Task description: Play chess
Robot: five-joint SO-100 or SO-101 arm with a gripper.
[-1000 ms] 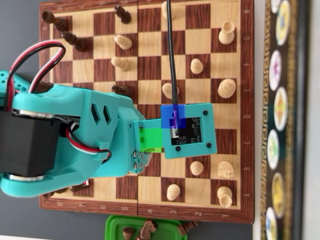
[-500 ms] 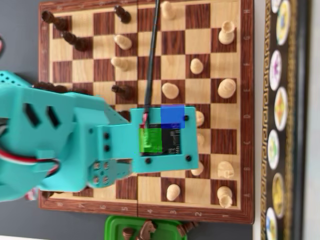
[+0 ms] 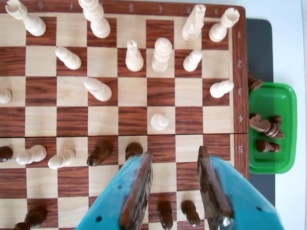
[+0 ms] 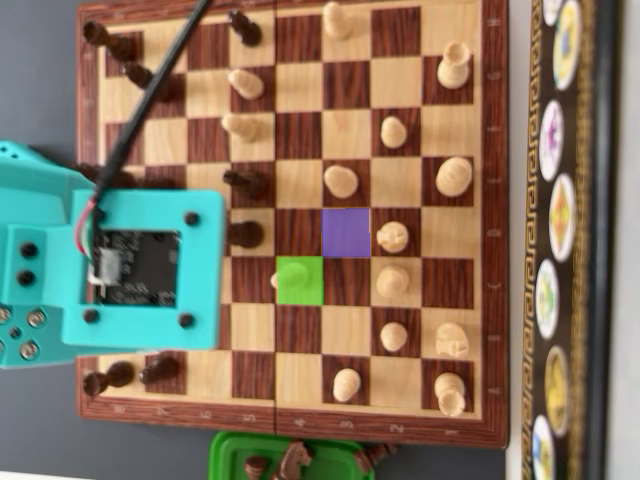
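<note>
Arm now pulled back to left part of chessboard in overhead view; earlier over board centre, covering green square and purple square. Both marked squares now exposed. Light pawn just beyond claw in wrist view, near green square's left edge overhead. Claw wide, empty. Captured dark pieces in green tray, right of board. Likely retreat after placing; move probably complete.

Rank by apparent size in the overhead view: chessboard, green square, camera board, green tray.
1. chessboard
2. camera board, though nearer the camera, so unsure
3. green tray, cut off by the frame
4. green square
</note>
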